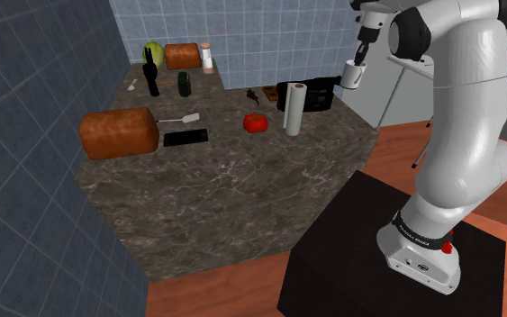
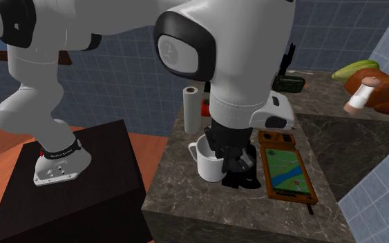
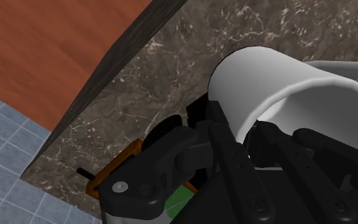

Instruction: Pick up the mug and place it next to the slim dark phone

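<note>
My black gripper (image 1: 361, 56) is shut on the rim of a white mug (image 1: 352, 75) and holds it in the air above the counter's corner, at the shoulder view's upper right. In the second exterior view the mug (image 2: 209, 161) hangs beside the gripper (image 2: 229, 164), close over the stone counter. The wrist view shows the gripper (image 3: 250, 137) with its fingers clasping the wall of the mug (image 3: 279, 89), one inside and one outside. The slim dark phone (image 1: 185, 137) lies flat on the counter far to the shoulder view's left, beside a brown loaf (image 1: 119, 132).
A paper towel roll (image 1: 294, 108), a black box (image 1: 311, 95) and a red tomato (image 1: 256, 122) stand between mug and phone. An orange-framed tablet (image 2: 286, 169) lies under the gripper. A spatula (image 1: 181, 119), dark bottle (image 1: 152, 79), second loaf (image 1: 182, 56) and shaker (image 1: 206, 58) sit further back.
</note>
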Robot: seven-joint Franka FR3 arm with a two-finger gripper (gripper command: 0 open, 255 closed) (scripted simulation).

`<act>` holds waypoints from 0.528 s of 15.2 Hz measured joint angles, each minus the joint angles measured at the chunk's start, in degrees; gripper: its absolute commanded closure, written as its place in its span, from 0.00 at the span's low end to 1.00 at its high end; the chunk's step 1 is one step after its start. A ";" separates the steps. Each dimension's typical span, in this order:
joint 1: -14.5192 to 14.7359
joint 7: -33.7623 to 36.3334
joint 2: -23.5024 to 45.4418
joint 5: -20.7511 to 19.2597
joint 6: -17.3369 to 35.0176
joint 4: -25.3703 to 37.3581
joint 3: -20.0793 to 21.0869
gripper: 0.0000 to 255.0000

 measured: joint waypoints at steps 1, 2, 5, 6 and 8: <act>-0.19 0.16 0.07 0.00 -0.81 0.91 0.00 1.00; -0.34 0.30 0.10 -0.01 -1.49 1.67 0.00 1.00; -0.86 0.68 0.07 -0.10 -3.87 4.15 -0.07 1.00; -0.95 0.76 -0.04 -0.15 -4.42 4.64 -0.11 1.00; 1.14 2.21 -1.76 -1.05 -3.91 2.75 -0.24 1.00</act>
